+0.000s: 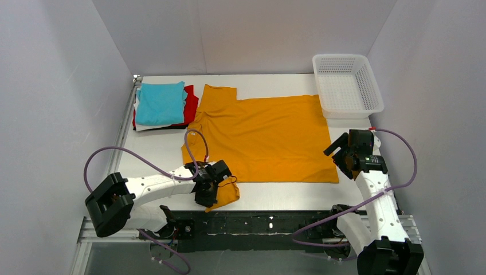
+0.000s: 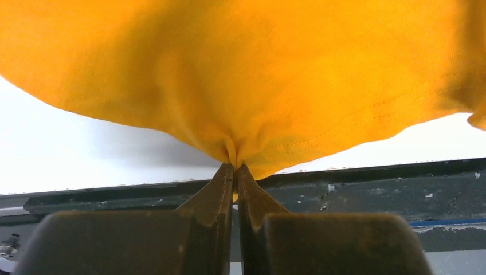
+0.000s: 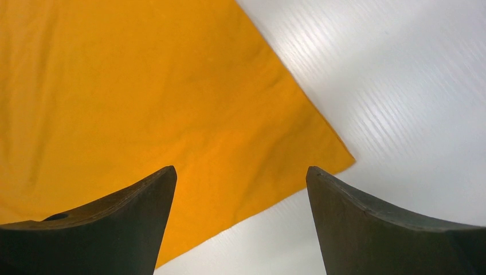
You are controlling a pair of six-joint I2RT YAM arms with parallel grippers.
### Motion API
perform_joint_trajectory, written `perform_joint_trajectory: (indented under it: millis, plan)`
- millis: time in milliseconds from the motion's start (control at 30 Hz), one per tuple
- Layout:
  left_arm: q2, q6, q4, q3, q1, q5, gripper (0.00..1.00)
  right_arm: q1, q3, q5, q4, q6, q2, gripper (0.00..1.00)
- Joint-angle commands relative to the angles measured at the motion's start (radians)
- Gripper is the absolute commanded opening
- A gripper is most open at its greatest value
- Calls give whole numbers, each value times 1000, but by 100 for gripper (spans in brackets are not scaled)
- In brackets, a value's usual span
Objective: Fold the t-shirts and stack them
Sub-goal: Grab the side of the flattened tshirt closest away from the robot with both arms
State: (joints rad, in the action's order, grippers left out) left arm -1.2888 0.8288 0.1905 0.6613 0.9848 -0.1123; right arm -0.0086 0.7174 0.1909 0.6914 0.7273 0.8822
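The large mustard-orange t-shirt (image 1: pixel 269 134) lies spread on the white table. My left gripper (image 1: pixel 209 192) is shut on its near-left sleeve (image 1: pixel 228 195), which lies spread on the table; in the left wrist view the cloth (image 2: pixel 246 80) is pinched between the closed fingertips (image 2: pixel 235 169). My right gripper (image 1: pixel 344 157) is open and empty, hovering over the shirt's near-right corner (image 3: pixel 338 157). A folded stack sits at the back left: turquoise shirt (image 1: pixel 161 102) on top, red (image 1: pixel 191 103), white and black edges beneath.
A white plastic mesh basket (image 1: pixel 347 86) stands at the back right. Grey walls close in on both sides. A black rail (image 1: pixel 258 223) runs along the table's near edge.
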Motion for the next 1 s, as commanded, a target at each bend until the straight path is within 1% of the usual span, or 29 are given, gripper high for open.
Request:
perform_joint_trajectory:
  millis: [0, 100, 233, 267, 367, 600, 633, 733, 867, 900, 967]
  plan:
    - [68, 23, 165, -4, 2, -34, 0, -50, -97, -95, 95, 95, -75, 91]
    - [118, 18, 175, -14, 2, -27, 0, -50, -180, -103, 78, 145, -108, 90]
    - [155, 0, 178, -9, 2, 0, 0, -52, -245, -62, 9, 196, -100, 87]
    - [157, -4, 179, -6, 2, 8, 0, -53, -254, -66, -14, 201, -89, 85]
    - [165, -6, 179, -5, 2, 24, 0, -52, -286, -73, -109, 199, -47, 74]
    - [195, 11, 185, -24, 2, 18, 0, -52, -323, -60, -218, 195, 99, 62]
    - [195, 14, 188, -25, 2, 15, 0, -52, -324, -64, -228, 193, 110, 58]
    - [197, 21, 198, -22, 2, 7, 0, -53, -328, -79, -246, 185, 123, 42]
    - [200, 28, 217, -11, 2, 0, 0, -53, -334, -64, -233, 171, 86, 12]
    - [198, 30, 229, -3, 2, 1, 0, -52, -334, -61, -220, 171, 71, 7]
    - [203, 32, 242, 4, 2, 20, 0, -53, -335, -58, -193, 169, 32, 1]
